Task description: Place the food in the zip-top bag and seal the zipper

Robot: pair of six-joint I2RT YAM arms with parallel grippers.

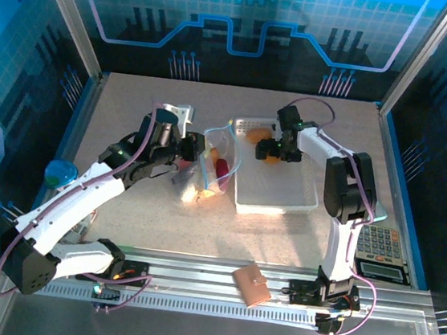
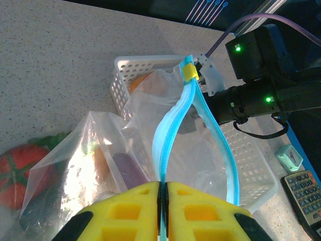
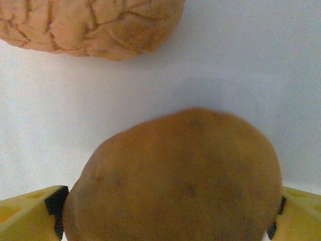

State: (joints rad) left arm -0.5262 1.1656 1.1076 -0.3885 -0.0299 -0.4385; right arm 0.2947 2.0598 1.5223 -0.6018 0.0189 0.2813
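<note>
Stood partly done: showed purple and orange toy pieces (image 2: pixel 123 168) inside the clear plastic zip-top bag (image 2: pixel 100 140), just left of the white perforated basket (image 2: pixel 251 165). Held agape by the left gripper (image 2: pixel 163 198), pinched tight on the light-blue zipper strip (image 2: pixel 173 120). Left to bag: a smooth tan potato (image 3: pixel 175 165), straddled by the wide-spread jaws of the right gripper (image 3: pixel 168 221), grip impossible to tell, a wrinkled tan piece (image 3: pixel 90 25) and a red piece. Left unsealed. Bore no readable brand or lettering.
</note>
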